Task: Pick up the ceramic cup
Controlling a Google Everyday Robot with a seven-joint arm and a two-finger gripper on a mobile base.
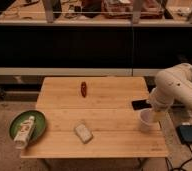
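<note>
End effector [151,111] at one ceramic cup [145,121], one sponge [83,132], one bottle [24,131]

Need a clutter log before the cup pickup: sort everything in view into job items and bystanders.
Job: small white ceramic cup near the wooden table's right edge; white robot gripper right at it.
Lying about: white bottle on round green plate; pale rectangular sponge; small red oblong object; flat black slab beside the cup.

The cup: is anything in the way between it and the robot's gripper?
Nothing visible is. The gripper is right at the cup, near the right edge of the table. The sponge and the green plate lie far off to the left; a flat black thing lies just behind the cup.
</note>
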